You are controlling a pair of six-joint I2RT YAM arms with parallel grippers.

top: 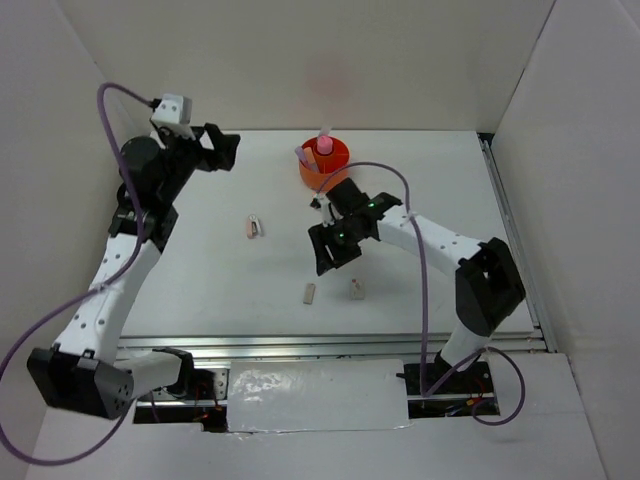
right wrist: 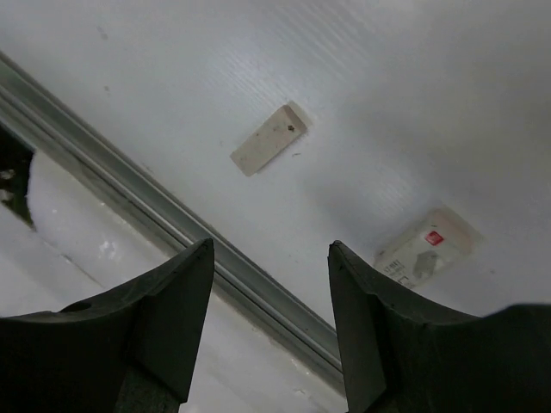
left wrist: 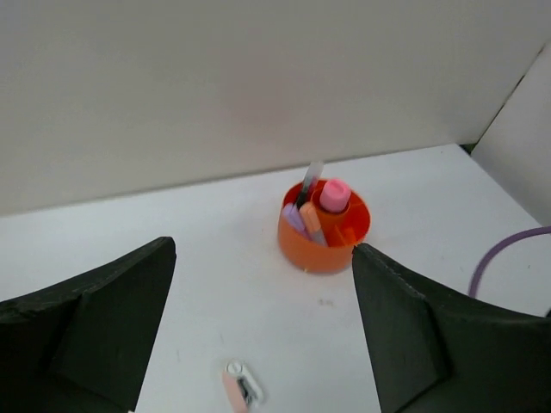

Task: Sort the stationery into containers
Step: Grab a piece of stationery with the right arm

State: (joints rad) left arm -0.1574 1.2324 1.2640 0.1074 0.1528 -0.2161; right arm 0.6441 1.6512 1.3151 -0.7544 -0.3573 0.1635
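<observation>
The round orange tub (top: 324, 165) stands at the table's back centre, holding a pink glue-stick tube (left wrist: 335, 195), an orange-pink marker (left wrist: 311, 221) and pens. It also shows in the left wrist view (left wrist: 323, 241). A small pink and white stapler (top: 255, 227) lies left of centre, also in the left wrist view (left wrist: 237, 387). A beige eraser (top: 309, 293) (right wrist: 269, 139) and a white labelled eraser (top: 357, 289) (right wrist: 426, 246) lie nearer the front. My right gripper (top: 328, 255) (right wrist: 269, 249) is open and empty above them. My left gripper (top: 228, 148) (left wrist: 263, 249) is open and empty at the back left.
White walls enclose the table on the left, back and right. A metal rail (right wrist: 138, 202) runs along the table's near edge (top: 330, 342). A purple cable (top: 385, 170) loops off the right arm close to the tub.
</observation>
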